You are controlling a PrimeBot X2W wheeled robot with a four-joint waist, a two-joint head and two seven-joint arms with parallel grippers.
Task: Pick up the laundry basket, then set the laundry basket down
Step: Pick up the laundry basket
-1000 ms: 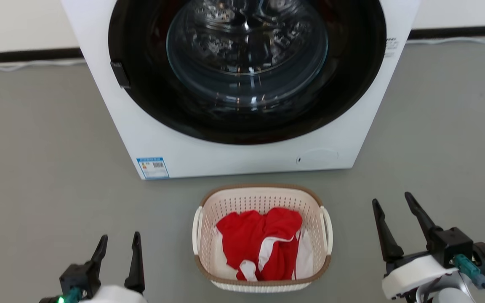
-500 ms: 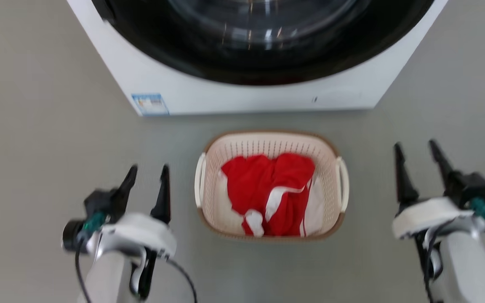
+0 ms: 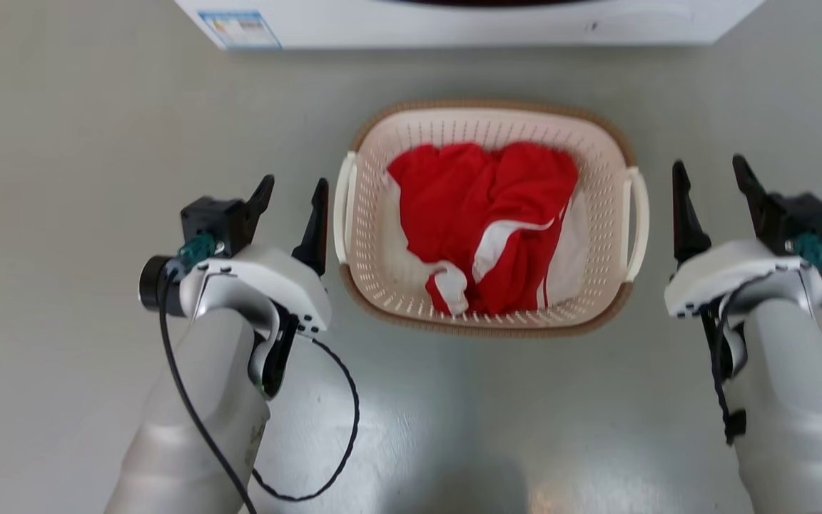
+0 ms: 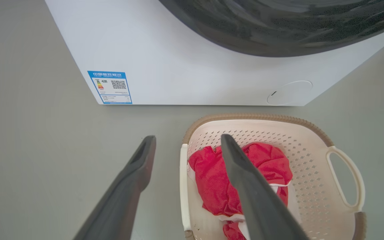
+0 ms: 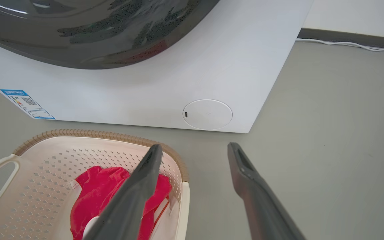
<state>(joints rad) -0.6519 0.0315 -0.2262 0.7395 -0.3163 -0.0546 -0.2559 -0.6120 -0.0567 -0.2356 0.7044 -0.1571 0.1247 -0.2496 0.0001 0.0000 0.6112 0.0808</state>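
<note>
The laundry basket (image 3: 600, 214) rests on the grey floor in front of the washing machine. It is cream-white and perforated, with a brown woven-look rim, white side handles and a red and white garment (image 3: 489, 214) inside. My left gripper (image 3: 291, 187) is open just beside the basket's left handle (image 3: 344, 207), its fingers either side of that handle in the left wrist view (image 4: 188, 138). My right gripper (image 3: 711, 171) is open a little to the right of the right handle (image 3: 638, 221), holding nothing. The basket (image 5: 42, 173) fills the lower left of the right wrist view.
The white washing machine (image 3: 468, 18) stands just beyond the basket, its dark round door (image 4: 278, 23) shut and a blue label (image 4: 110, 86) on its front. A white cable (image 5: 352, 45) runs along the wall's dark skirting. Grey floor spreads to both sides.
The head camera has tilted down, so the washer has slid up and nearly out of view. Both grippers have come forward alongside the basket, the left one close to its left handle.
</note>
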